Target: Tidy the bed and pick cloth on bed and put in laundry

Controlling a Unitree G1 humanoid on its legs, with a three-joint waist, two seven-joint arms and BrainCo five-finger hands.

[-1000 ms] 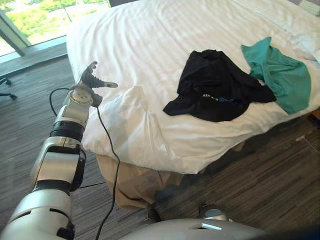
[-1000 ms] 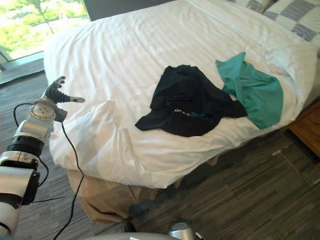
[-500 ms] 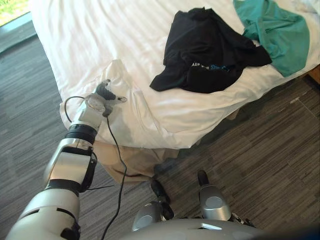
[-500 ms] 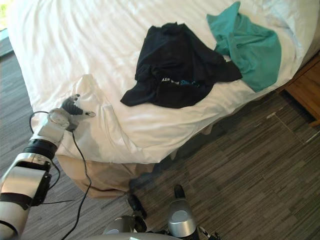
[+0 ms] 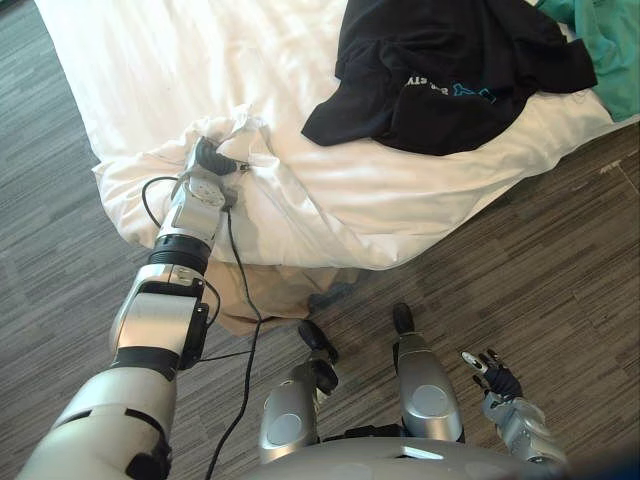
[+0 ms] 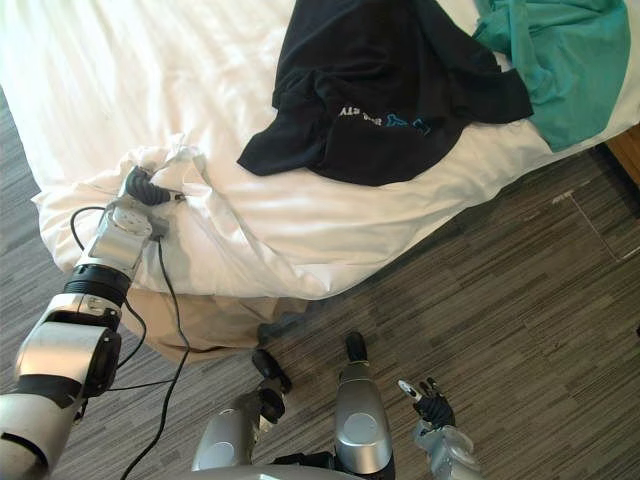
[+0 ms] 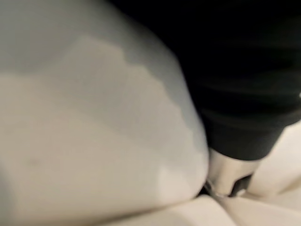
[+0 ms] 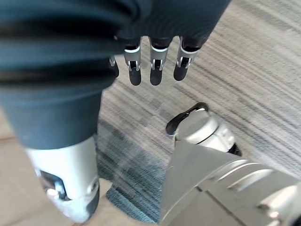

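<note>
The left hand [image 5: 209,163] lay sunk into a bunched corner of the white duvet [image 5: 330,210] at the near edge of the bed [image 6: 60,60]. Folds of the cover rose up round its dark ribbed back. Its fingers were buried in the cloth, so I could not tell whether they gripped the cloth or only pressed on it. In the left wrist view the white cloth sat close against the hand. Farther along the bed, well apart from that hand, a crumpled black garment [image 5: 450,70] lay on top of the duvet. Its lower edge was near the side of the mattress. A teal garment [image 6: 570,60] lay just beside it on the far side, and the two touched or overlapped where they met. Below the gathered corner a beige bed skirt [image 5: 262,298] hung down to the grey striped floor [image 5: 560,280], and a strip of brown wood [image 6: 628,148] showed near the teal garment. The right hand [image 5: 497,380] hung low over the floor, away from the bed. Its fingers [image 8: 158,66] were straight and loosely spread and held nothing.
</note>
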